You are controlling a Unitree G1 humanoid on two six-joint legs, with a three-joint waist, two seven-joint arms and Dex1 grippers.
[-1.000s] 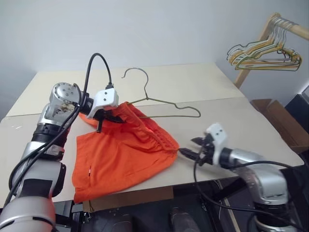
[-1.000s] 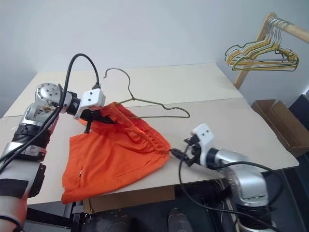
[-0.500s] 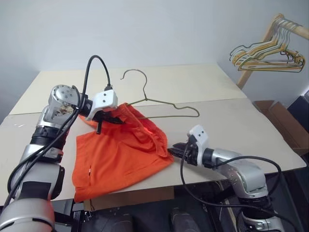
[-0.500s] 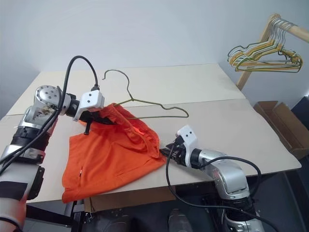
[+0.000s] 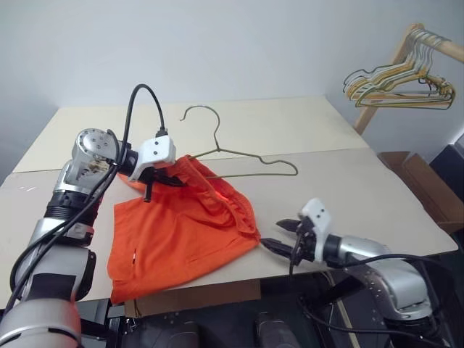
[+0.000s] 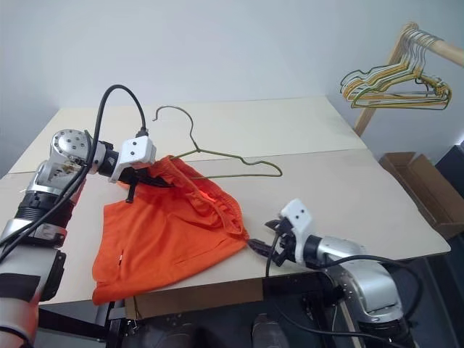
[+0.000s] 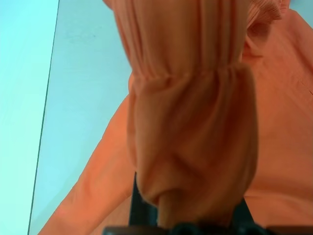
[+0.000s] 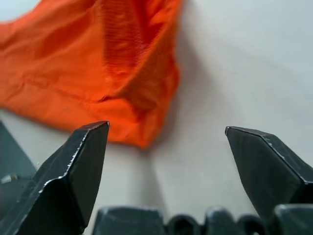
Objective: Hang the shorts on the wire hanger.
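The orange shorts point(image 5: 181, 228) lie spread on the table, one waistband end lifted. My left gripper point(image 5: 167, 178) is shut on that raised waistband end, and the fabric bunches over its fingers in the left wrist view point(image 7: 190, 147). The wire hanger point(image 5: 250, 158) lies flat just behind the shorts, hook pointing away, its left end hidden under the fabric. My right gripper point(image 5: 280, 237) is open near the table's front edge, a short way right of the shorts' near corner point(image 8: 142, 105). Nothing is between its fingers point(image 8: 83, 161).
A wooden rack with a bunch of yellowish hangers point(image 5: 399, 80) stands at the far right. A cardboard box point(image 5: 420, 181) sits on the floor beyond the table's right edge. The table top point(image 5: 348, 181) right of the hanger is bare.
My right gripper reached in to the shorts' near corner, half closing, then drew back toward the table's front edge and opened again. The corner sits slightly further left. The left gripper has stayed put.
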